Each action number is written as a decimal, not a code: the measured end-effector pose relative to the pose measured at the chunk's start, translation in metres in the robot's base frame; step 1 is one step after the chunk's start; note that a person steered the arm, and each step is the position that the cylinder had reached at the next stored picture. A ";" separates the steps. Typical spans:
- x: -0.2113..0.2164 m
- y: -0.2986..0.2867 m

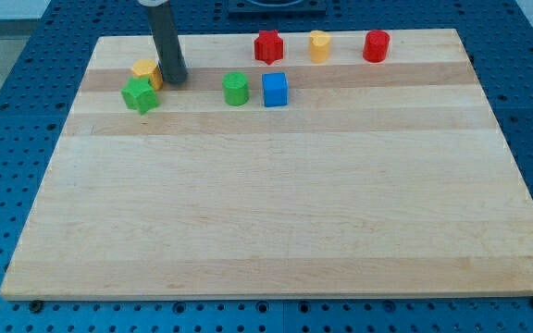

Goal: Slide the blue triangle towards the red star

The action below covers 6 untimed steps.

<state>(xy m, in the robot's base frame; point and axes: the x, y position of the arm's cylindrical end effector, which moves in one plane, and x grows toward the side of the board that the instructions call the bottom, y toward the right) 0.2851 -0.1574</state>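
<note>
The blue block point(275, 90) sits near the view's top, a little right of the middle; its shape looks boxy from here. The red star point(267, 46) lies just above it, with a small gap between them. My tip point(176, 80) rests on the board far to the left of both, right beside the right side of a yellow block point(144, 70). The rod rises out of the view's top edge.
A green star point(140, 94) lies just below the yellow block. A green block point(236, 89) sits close to the left of the blue block. Another yellow block point(319, 45) and a red cylinder point(376, 45) stand right of the red star. The wooden board point(276, 213) ends near the top row.
</note>
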 end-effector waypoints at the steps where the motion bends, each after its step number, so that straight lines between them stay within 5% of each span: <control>1: -0.025 -0.003; 2: -0.036 -0.003; 4: 0.114 -0.005; 5: 0.147 -0.104; 6: 0.078 -0.148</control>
<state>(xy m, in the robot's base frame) 0.3627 -0.3049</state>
